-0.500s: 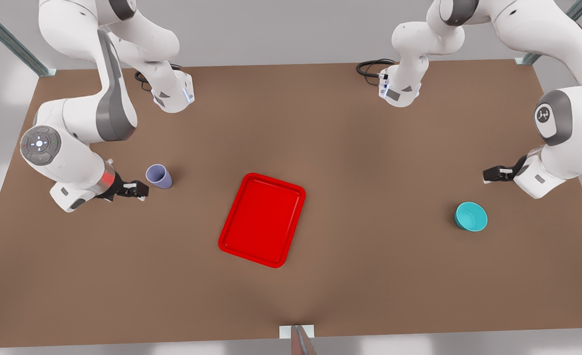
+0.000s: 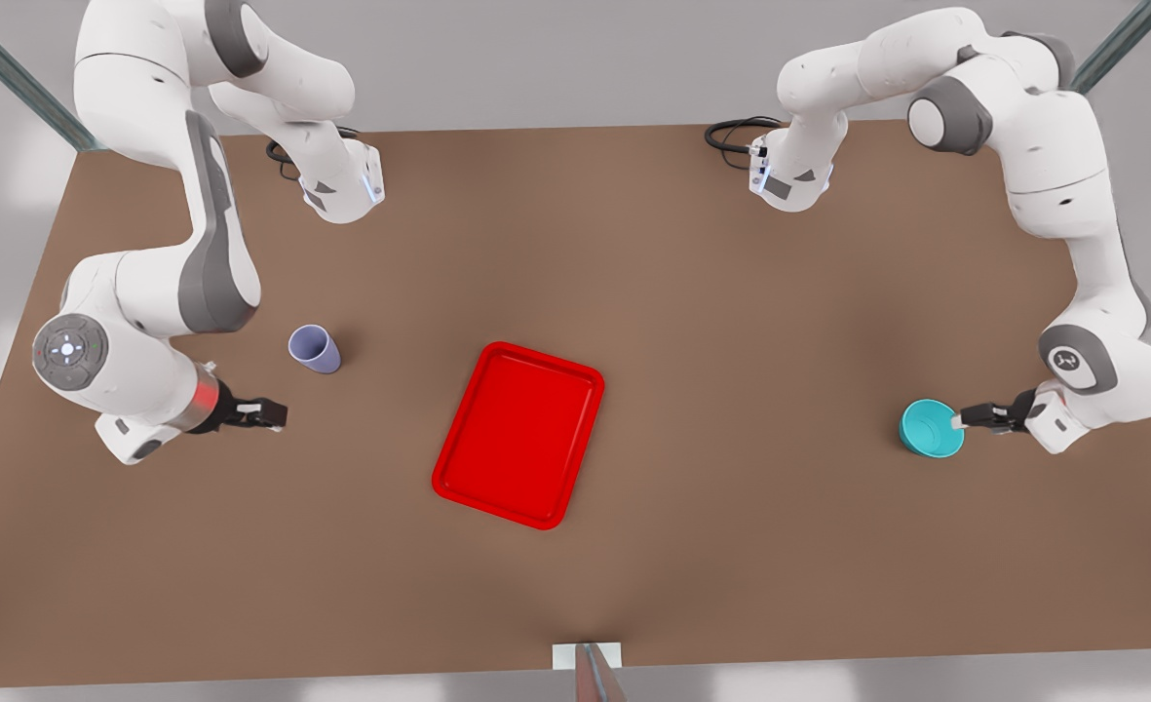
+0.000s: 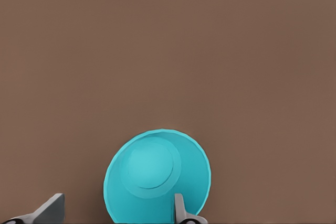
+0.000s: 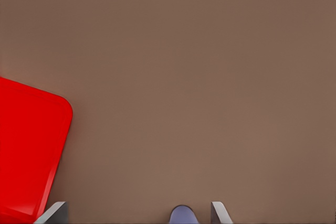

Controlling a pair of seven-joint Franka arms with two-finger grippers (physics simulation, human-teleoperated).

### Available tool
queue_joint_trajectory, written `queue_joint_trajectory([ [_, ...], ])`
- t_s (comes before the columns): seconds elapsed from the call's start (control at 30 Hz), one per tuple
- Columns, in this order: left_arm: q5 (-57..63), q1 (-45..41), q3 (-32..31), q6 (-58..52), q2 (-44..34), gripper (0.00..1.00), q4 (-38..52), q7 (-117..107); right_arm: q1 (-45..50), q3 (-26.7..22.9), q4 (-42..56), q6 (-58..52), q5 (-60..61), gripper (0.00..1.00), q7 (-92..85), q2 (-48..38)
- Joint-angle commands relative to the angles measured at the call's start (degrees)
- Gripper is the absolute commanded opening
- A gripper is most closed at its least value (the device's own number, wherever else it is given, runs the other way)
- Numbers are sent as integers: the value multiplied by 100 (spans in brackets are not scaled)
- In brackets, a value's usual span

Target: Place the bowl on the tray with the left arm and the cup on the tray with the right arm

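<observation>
Left hand (image 2: 958, 421), fingers apart, has descended to the glossy teal round bowl (image 2: 931, 428) near the brown desk's (image 2: 692, 292) right edge. Right hand (image 2: 281, 415), fingers apart, has retreated from the lilac tapered cup (image 2: 314, 348); flat red rectangular tray (image 2: 519, 434) unmoved, mid-desk.

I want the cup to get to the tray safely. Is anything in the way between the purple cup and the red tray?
Nothing visible is. In the front view, bare brown table lies between the cup and the tray. The right gripper sits beside the cup, off that path.
</observation>
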Motion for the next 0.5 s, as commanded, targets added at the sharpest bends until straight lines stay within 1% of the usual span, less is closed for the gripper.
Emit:
queue_joint_trajectory([
  [0.0,-598,-7,0,27,29,100,0,0,3,0,8,0,0,100,28,-1],
  [0.07,-633,-16,-35,80,73,100,9,0,-23,0,0,-9,0,100,19,-1],
  [0.1,-633,-15,-44,80,81,100,9,0,-146,0,-18,-184,0,100,-43,-10],
  [0.23,-685,-7,-61,115,275,100,9,9,-436,18,17,-228,79,100,-157,-10],
  [0.47,-606,11,-53,159,310,100,9,246,-340,18,17,-193,52,100,-78,-1],
])
